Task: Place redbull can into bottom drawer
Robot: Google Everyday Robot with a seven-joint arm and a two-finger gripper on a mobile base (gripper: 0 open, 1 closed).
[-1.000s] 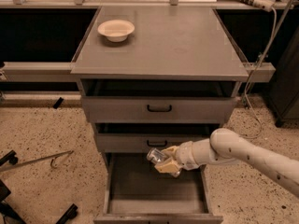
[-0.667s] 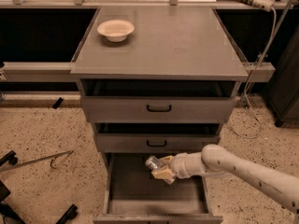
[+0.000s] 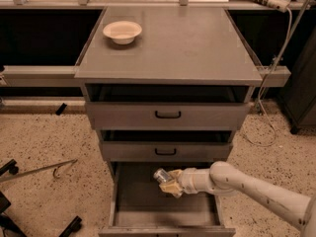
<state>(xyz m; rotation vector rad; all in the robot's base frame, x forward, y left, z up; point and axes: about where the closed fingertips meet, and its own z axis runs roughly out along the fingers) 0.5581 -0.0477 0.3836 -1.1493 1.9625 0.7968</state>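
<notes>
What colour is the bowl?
The bowl is cream, camera view; gripper holds redbull can over bottom drawer.

Gripper [image 3: 168, 185] sits over the bottom drawer [image 3: 140, 206], clamped on the redbull can [image 3: 160, 175]; both the can's ends show, the middle is covered; its markings are too small to read. The drawer front is cut by the frame edge at 6 o'clock; its rear is hidden beneath the middle drawer [image 3: 165, 151]. The arm [image 3: 256, 191] runs out of frame at 4 o'clock. Black floor objects [image 3: 6, 169] at 8 o'clock are cut off and unidentifiable.
</notes>
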